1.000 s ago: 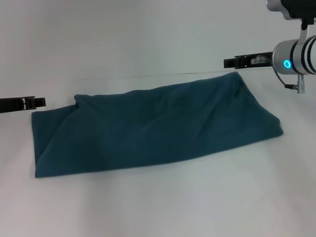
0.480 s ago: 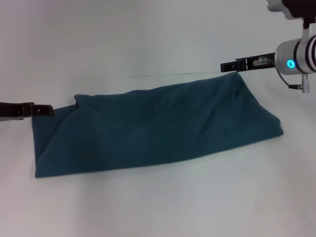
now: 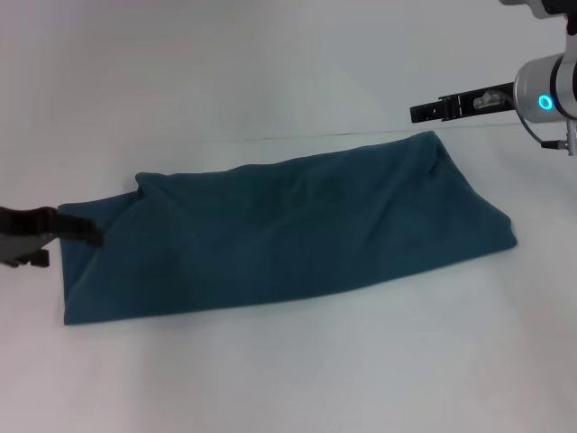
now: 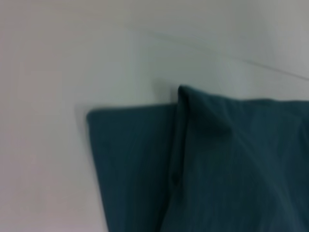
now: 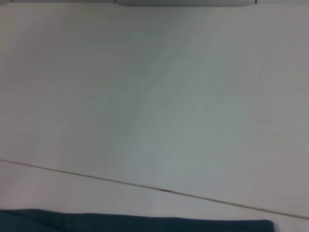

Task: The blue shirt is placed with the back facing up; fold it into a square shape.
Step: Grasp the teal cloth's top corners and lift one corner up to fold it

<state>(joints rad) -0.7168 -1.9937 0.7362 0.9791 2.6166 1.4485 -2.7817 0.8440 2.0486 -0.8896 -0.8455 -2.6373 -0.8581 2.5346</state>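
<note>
White table [image 3: 270,379] bears the blue shirt [image 3: 279,230]; left gripper [image 3: 86,232] hovers over its corner.

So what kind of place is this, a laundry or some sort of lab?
It looks more like a robot test bench than a laundry: a bare white table, one blue shirt folded into a long band, and a left gripper and right gripper at its ends.
</note>
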